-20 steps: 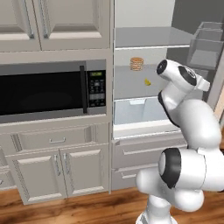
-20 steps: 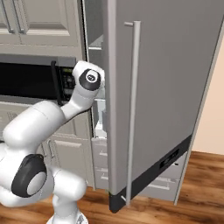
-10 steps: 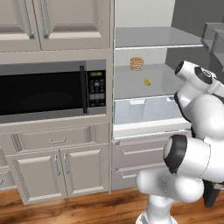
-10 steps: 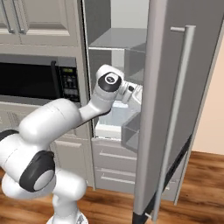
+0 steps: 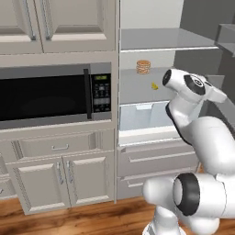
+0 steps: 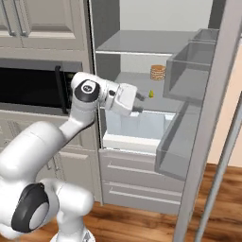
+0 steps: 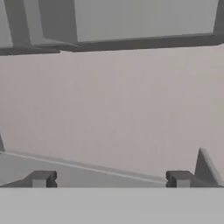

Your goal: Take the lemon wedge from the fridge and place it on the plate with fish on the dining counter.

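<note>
The gripper [image 6: 138, 103] is open wide, with its two dark tips far apart and nothing between them. In the hand view the two finger tips [image 7: 41, 178] stand at the two sides of the bottom edge, and past them is a plain pale wall and a grey shelf edge.

The gripper sits well out in front of the open fridge [image 6: 142, 52], level with the middle shelf [image 5: 142, 85]. Well past the gripper, on that shelf, lies the lemon wedge [image 6: 151, 94]. It is tiny and bright yellow, and the gripper is still well away from it. In the left base view the lemon wedge [image 5: 155, 86] only appears just beside the robot's hand.

Farther back on the same shelf, behind the wedge, stands a tan stack of flat round discs [image 6: 158, 72]. The shelf above them [image 6: 146, 45] is bare. The clear drawer below looks empty.

To one side of the gripper, the fridge door [image 6: 208, 123] stands open, with clear bins [image 6: 184, 75] on its inner side. To the other side, the black microwave [image 5: 50, 94] sits in the wall, with beige cabinets [image 5: 64, 174] under it.
</note>
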### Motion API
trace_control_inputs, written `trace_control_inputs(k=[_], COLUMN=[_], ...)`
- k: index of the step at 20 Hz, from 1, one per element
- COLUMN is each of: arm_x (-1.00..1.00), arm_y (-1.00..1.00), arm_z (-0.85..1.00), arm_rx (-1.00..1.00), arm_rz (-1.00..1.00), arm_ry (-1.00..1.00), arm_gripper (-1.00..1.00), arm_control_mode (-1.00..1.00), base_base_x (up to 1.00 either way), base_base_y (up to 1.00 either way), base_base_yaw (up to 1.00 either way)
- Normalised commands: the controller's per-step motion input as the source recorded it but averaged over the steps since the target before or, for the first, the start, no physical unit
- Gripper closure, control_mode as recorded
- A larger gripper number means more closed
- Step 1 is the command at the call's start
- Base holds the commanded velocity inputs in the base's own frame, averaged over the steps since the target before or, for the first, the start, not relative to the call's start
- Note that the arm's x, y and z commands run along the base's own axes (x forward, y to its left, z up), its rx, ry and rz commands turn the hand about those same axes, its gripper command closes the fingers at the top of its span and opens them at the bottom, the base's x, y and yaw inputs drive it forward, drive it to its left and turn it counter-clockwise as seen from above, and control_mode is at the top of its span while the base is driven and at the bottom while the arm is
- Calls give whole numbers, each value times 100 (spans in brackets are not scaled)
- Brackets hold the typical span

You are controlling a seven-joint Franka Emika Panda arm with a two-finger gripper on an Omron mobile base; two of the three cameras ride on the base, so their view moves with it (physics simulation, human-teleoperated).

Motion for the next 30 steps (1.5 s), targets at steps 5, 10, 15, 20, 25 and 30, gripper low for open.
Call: trace_control_inputs(k=[5, 10, 15, 20, 25, 30], arm_x=[8, 14, 29, 34, 6, 19], arm_y=[94, 26, -6, -5, 0, -27], arm_z=[34, -17, -17, 0, -1, -10], arm_rx=[12, 37, 28, 28, 0, 0], arm_rz=[55, 68, 35, 14, 0, 5], arm_ry=[23, 23, 2, 18, 1, -1], arm_gripper=[-100, -100, -100, -100, -100, -100], arm_control_mode=[-100, -100, -100, -100, -100, -100], base_base_x=[0, 0, 0, 0, 0, 0], base_base_y=[0, 0, 0, 0, 0, 0], base_base_yaw=[0, 0, 0, 0, 0, 0])
